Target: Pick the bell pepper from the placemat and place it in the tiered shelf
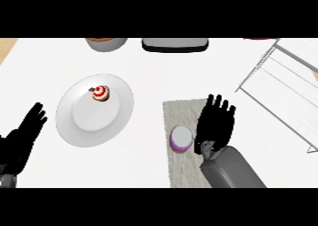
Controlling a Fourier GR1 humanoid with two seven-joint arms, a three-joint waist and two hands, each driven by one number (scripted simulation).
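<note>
So the bell pepper is the weird bit here: we're not seeing anything that clearly looks like one, only a purple-rimmed round thing (181,138) with a pale top, which is sitting on the grey placemat (184,110) near its left edge. We can't tell whether that's the pepper or something else. Right beside it, the right robot hand (216,123) is lying over the placemat with its fingers stretched straight toward the far side, released and gripping nothing, its thumb side looking like it's just about touching the purple thing. Moving outward, the white wire tiered shelf (285,88) is standing off to the right on the white tabletop (155,70), well apart from the placemat. On the other side we're looking at a white plate (86,119) carrying a small red-and-white cupcake (100,93) near its far rim. The left robot hand (24,132) is resting at the left edge, fingers up and relaxed, holding nothing. Along the far edge, a grey bowl (107,43) and a dark-rimmed tray (175,44) are poking into view.
</note>
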